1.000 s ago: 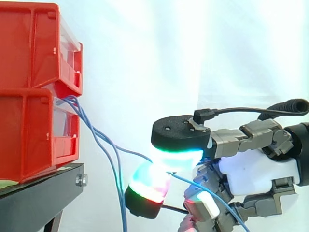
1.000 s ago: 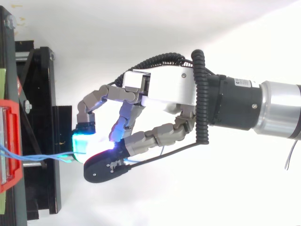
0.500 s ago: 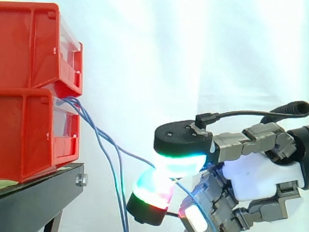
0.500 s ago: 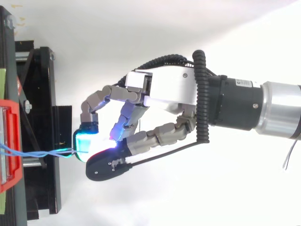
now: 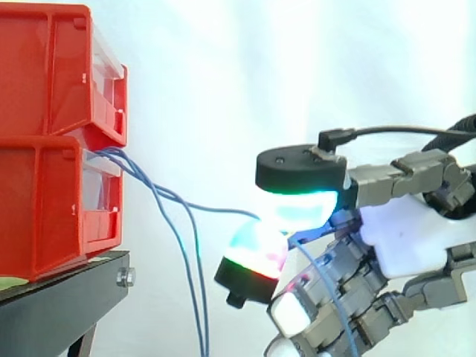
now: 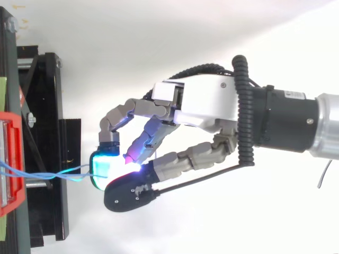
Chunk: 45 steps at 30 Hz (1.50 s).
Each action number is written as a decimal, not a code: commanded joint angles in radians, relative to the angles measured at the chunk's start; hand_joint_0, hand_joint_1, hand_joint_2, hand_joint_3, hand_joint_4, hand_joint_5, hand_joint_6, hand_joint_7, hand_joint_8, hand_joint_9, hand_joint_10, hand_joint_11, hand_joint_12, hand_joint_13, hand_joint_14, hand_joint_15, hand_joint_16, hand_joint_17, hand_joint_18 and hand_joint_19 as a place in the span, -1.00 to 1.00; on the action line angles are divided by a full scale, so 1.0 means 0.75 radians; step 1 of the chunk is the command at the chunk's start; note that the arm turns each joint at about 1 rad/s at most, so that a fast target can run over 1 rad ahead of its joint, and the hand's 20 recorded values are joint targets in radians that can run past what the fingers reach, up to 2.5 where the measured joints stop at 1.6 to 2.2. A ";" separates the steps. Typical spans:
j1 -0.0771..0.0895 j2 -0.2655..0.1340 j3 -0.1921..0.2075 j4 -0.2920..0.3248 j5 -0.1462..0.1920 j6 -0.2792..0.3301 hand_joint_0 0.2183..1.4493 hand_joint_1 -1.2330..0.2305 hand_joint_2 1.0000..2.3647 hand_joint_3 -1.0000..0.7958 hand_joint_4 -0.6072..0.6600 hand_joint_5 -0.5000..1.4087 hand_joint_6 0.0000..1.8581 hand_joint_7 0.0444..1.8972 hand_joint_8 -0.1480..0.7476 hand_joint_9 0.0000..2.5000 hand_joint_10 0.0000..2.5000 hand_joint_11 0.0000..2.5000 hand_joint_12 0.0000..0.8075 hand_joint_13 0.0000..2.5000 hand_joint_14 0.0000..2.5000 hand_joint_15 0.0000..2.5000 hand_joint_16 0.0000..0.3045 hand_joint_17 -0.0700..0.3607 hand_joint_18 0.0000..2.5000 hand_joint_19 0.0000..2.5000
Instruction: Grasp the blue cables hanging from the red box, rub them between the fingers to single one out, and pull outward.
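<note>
**One blue strand pinched apart from the rest**

Thin blue cables (image 5: 132, 171) are spilling from the lower red plastic bin (image 5: 52, 208) at the black bench's (image 5: 67, 297) edge. Two are dangling slack. The hand (image 5: 405, 242) is pinching one between glowing pads (image 5: 297, 212), seemingly isolating it for pulling outward.

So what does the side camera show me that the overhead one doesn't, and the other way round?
From the side: two red bins stacked on a black stand, two blue cables hanging down, and a third cable stretched across to the hand, pinched between its glowing pads. From above: the arm's thick black and silver wrist, and the fingers fanning out from the white palm. Both: that cable running from the bin to the hand.
</note>
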State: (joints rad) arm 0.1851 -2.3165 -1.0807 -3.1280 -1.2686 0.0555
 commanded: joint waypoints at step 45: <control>-0.003 0.025 -0.005 -0.059 0.000 0.135 -0.41 -0.37 -0.99 0.05 -0.06 -0.55 -0.09 0.15 -0.01 -0.36 -0.99 -0.78 0.07 -0.40 -0.99 -0.73 -0.57 0.01 -0.50 -0.77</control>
State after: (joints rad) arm 0.1828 -2.2974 -1.0845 -3.1727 -1.2686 0.1566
